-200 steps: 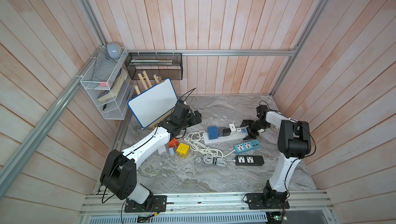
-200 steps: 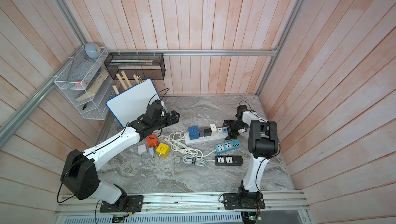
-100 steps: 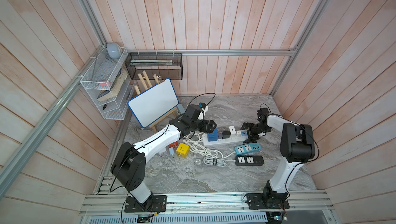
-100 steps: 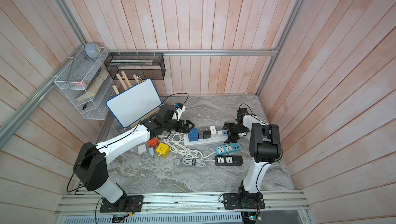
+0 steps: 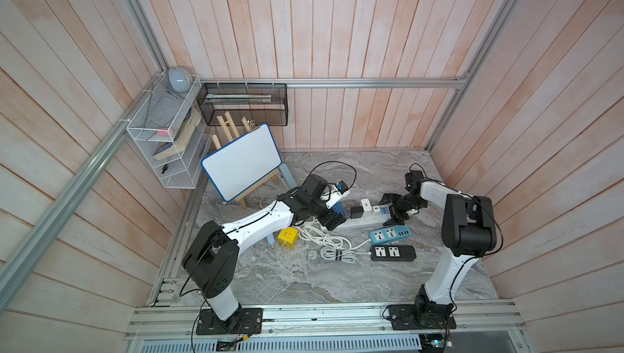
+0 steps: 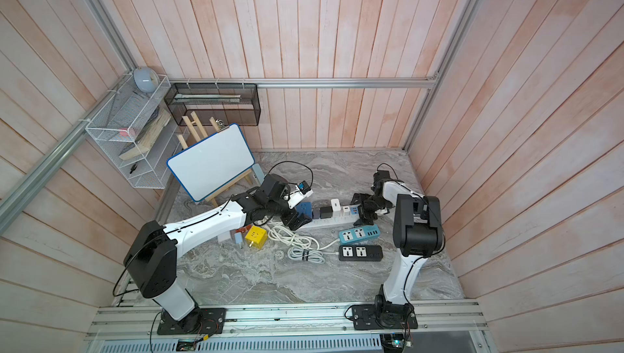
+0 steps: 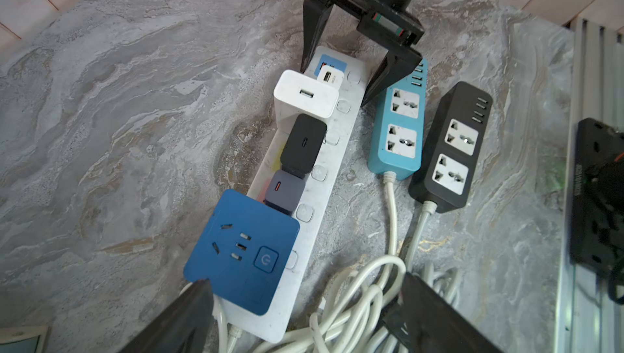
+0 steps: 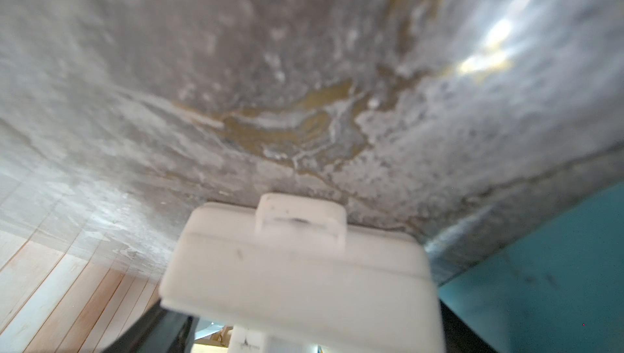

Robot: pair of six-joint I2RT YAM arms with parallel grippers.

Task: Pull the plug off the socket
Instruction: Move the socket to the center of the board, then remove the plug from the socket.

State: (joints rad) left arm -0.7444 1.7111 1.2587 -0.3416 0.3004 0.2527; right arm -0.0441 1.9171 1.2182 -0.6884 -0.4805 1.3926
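The white power strip [image 7: 332,165] lies on the counter [image 5: 304,280]. At its left end the left hand [image 7: 304,287] hangs low with its fingers spread wide, gripping nothing. One fingertip stands just beside a corner of the blue plug [image 7: 241,250], and the other is out over the coiled white cable [image 7: 354,300]. That broad blue plug sits in the strip's end socket and, judging by where the hand is, looks to be the one meant.

Next along the strip come a small grey plug [image 7: 283,191], a black plug [image 7: 302,145], a large white charger [image 7: 304,98] and a small white charger [image 7: 331,76], all seated too. At the far right end the right hand [image 7: 337,81] straddles the strip with its jaws set against either side, apparently pinning it down. Its own wrist view is blurred and shows the strip's white end close in. Alongside lie a teal strip [image 7: 398,122] and a black strip [image 7: 452,145], with nothing plugged into their sockets.

Nothing is pulled yet. The bracing looks done. What is left is to close the left hand on the blue plug and draw it straight out of its socket.
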